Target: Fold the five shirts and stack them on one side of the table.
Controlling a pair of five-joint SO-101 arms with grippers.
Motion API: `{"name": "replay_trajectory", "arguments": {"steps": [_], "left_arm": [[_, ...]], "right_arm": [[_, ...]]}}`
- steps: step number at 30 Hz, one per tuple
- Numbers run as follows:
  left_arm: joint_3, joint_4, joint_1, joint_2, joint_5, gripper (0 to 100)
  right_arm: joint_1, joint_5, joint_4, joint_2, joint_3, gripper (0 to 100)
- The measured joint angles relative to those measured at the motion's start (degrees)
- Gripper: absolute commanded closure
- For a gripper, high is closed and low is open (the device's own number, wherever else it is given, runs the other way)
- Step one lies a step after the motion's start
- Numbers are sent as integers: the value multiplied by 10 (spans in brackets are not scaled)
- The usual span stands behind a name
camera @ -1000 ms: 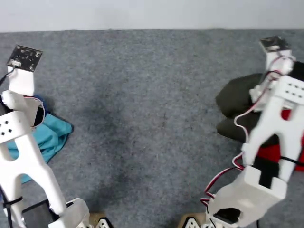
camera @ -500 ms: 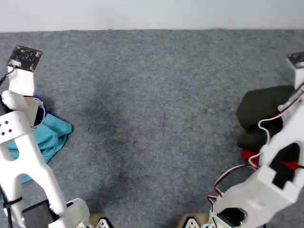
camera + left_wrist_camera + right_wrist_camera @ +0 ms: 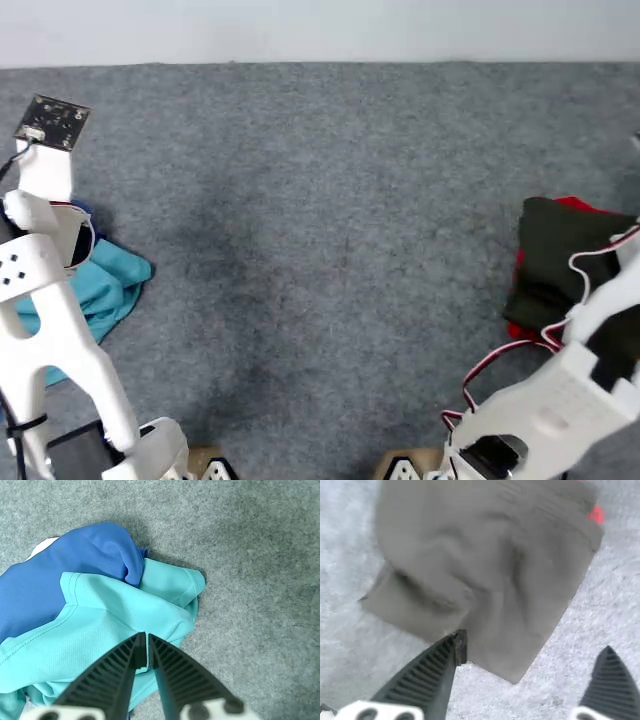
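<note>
Right tool (image 3: 535, 652): wide, holding nothing, just above the near edge of the dark shirt (image 3: 485, 565).
Left tool (image 3: 146, 652): narrow, jaws almost together with nothing between them. It hangs over the teal shirt (image 3: 100, 625), well apart from the dark shirt.
Dark shirt: looks folded, and you have it lying on the red shirt (image 3: 585, 207), which peeks out round it.
Heap: teal shirt and blue shirt (image 3: 65, 575) touching, both crumpled, across the table (image 3: 330, 200) from the dark shirt.
Done: two shirts seem stacked.
Left: teal and blue need folding and carrying over to the dark shirt. You can't make out a fifth.
Room: bare table between the heap and the dark shirt gives you space to spread cloth.
Edges: the table's far edge lies well beyond the dark shirt. Its side edge past the dark shirt can't be seen, so go carefully there.
</note>
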Motion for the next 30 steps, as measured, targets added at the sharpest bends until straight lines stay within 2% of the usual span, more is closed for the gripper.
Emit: {"name": "replay_trajectory", "arguments": {"steps": [4, 7, 11, 21, 26, 30], "left_arm": [[0, 0, 0, 0, 0, 986], [0, 0, 0, 0, 0, 986], [0, 0, 0, 0, 0, 986], [0, 0, 0, 0, 0, 986], [0, 0, 0, 0, 0, 986], [0, 0, 0, 0, 0, 986]], "right_arm": [[-21, -45, 1, -15, 19, 995], [-39, -73, 1, -15, 66, 946], [-47, -103, 1, -6, 127, 992], [-111, -160, -29, 104, 268, 989], [-131, -164, -18, 92, 271, 989], [-132, -164, -11, 26, 269, 989]]}}
